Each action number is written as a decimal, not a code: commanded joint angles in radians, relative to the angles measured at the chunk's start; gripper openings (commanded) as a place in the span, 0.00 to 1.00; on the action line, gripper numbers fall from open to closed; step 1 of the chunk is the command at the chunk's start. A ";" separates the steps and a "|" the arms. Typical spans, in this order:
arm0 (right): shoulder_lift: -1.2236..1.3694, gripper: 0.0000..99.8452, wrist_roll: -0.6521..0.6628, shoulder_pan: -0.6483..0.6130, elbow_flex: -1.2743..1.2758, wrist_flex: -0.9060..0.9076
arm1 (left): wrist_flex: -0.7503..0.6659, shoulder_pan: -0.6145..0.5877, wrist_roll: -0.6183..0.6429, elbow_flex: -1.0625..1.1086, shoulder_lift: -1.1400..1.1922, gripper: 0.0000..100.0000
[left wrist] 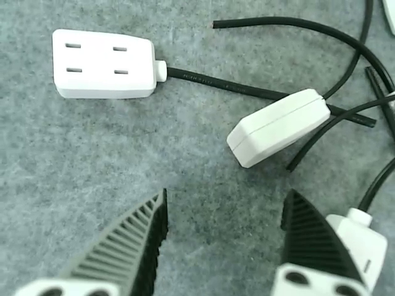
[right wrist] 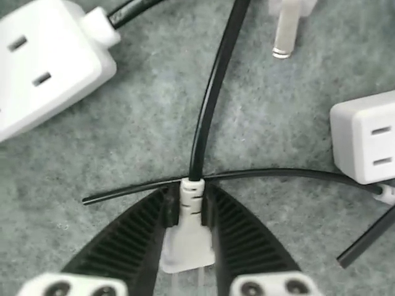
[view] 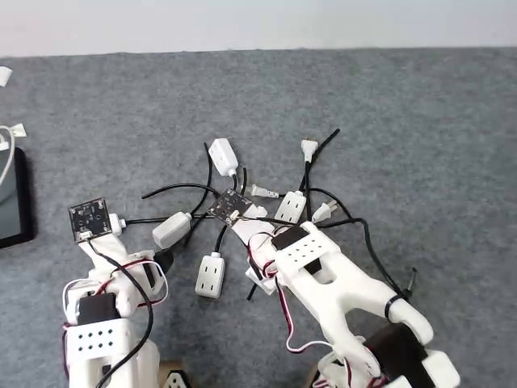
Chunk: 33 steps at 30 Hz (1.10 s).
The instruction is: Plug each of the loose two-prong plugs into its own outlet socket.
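The right end effector [right wrist: 187, 198] is clamped on a white plug [right wrist: 187, 243], while the left end effector [left wrist: 227, 197] hangs well apart from that plug, jaws apart and empty. A stray cord [right wrist: 284, 174] crosses just ahead of the plug, so lifting could snag it and drag the socket block [right wrist: 364, 135] near the plug. The prongs seem to face the wrist, so turning risks a slip.

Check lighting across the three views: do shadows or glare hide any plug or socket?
High view: even light, faint shadows, no glare on the grey mat. Left wrist view: soft shadow under the outlet block, slots plain, left pincer open. Right wrist view: right pincer shut on a plug; a loose prong shines slightly, nothing hidden.
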 commanded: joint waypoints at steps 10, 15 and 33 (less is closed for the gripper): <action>-0.070 0.01 0.005 0.050 -0.052 0.030 | -0.025 0.018 -0.014 -0.008 0.009 0.27; -0.343 0.01 0.002 0.068 -0.046 0.119 | -0.023 0.061 -0.044 -0.010 0.011 0.27; -0.756 0.01 0.005 -0.125 -0.068 0.236 | -0.026 0.109 -0.121 -0.021 0.011 0.01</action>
